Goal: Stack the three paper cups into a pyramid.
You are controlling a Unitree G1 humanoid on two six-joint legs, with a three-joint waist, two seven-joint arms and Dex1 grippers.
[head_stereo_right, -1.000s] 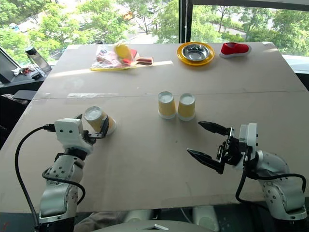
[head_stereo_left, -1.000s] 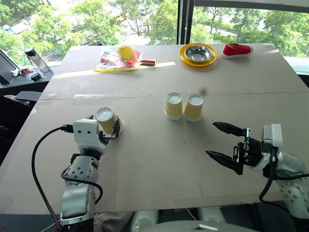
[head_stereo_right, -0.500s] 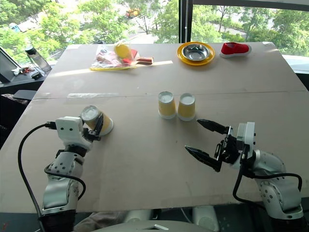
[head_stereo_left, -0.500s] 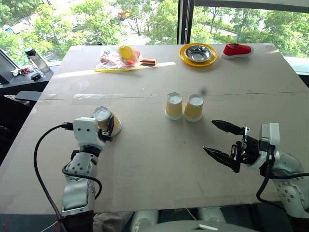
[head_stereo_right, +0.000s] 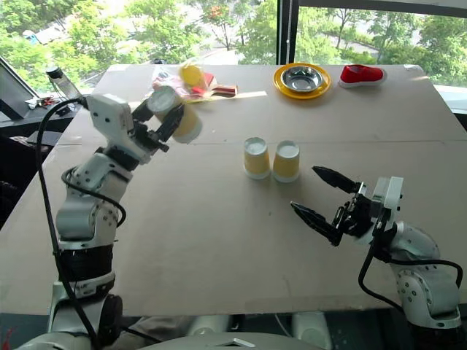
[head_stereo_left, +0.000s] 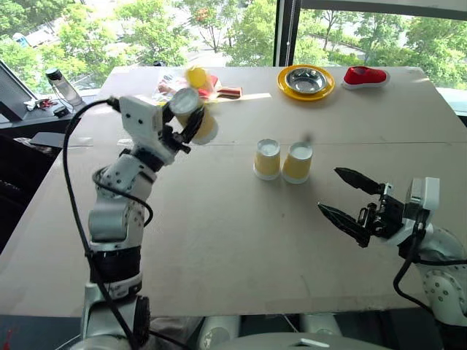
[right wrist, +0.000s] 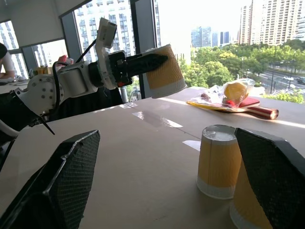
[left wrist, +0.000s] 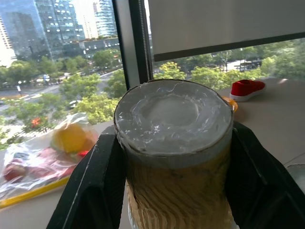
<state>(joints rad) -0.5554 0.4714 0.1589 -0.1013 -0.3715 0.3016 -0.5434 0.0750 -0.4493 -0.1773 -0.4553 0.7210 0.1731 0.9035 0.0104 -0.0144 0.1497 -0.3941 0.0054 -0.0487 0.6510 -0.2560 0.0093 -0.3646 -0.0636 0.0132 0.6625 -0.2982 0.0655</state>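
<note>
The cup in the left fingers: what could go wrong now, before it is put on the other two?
1. The lifted cup is tilted in the left gripper; set down so, it may slide off.
2. The two base cups stand upside down, close together; a push from above could knock one over.
3. The open right gripper hovers near them and might bump them.

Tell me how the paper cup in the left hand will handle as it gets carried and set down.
The paper cup is thin paper, so it is probably very light and may crush if the left hand, shut on its sides, squeezes harder. Its embossed sides likely resist slipping. Tapered and narrow, it may tip easily if set down off-centre on the two cups.
</note>
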